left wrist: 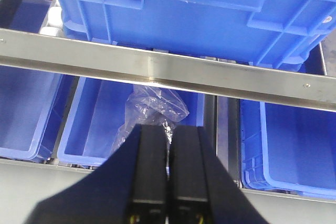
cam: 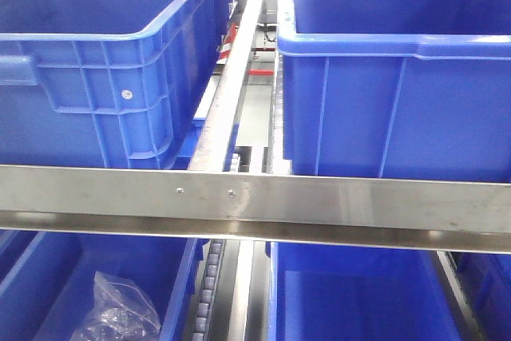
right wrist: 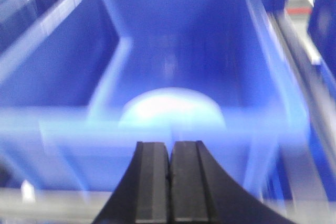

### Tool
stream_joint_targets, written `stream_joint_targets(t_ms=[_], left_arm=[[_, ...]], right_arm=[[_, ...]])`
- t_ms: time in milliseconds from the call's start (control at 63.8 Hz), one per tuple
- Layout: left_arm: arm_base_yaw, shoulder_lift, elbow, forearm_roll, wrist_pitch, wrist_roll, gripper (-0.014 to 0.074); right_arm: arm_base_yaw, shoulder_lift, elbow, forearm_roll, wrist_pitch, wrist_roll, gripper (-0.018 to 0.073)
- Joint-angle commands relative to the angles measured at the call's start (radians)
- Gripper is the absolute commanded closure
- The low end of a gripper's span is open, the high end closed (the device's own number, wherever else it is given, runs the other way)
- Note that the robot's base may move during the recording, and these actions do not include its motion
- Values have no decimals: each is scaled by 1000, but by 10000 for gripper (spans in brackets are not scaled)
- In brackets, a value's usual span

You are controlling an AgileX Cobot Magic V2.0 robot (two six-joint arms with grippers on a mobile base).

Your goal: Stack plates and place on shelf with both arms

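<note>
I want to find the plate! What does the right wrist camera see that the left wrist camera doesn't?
Only the right wrist view shows a pale round plate lying in a blue bin; the picture is blurred, so finer detail is lost. Only the left wrist view shows a crumpled clear plastic bag in a lower blue crate, under a steel shelf rail. Both show blue containers and a black gripper, right gripper and left gripper, each with jaws closed and empty.

Warehouse-style storage racking, blue plastic crates, steel shelf rail, roller tracks
</note>
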Motion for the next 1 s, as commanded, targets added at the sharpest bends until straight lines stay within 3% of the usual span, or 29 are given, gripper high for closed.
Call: stream_joint_targets(t_ms=[0, 518, 737, 988], left_arm=[[-1, 1, -30, -2, -76, -3, 510], [-1, 1, -30, -2, -76, -3, 510], [-1, 1, -30, -2, -76, -3, 510], [-1, 1, -30, -2, -76, -3, 510]], right_arm=[[-5, -37, -2, -3, -104, -5, 539], [-5, -46, 0, -3, -109, -5, 539], [-23, -243, 58, -3, 13, -4, 539], [-95, -475, 233, -1, -3, 29, 539]])
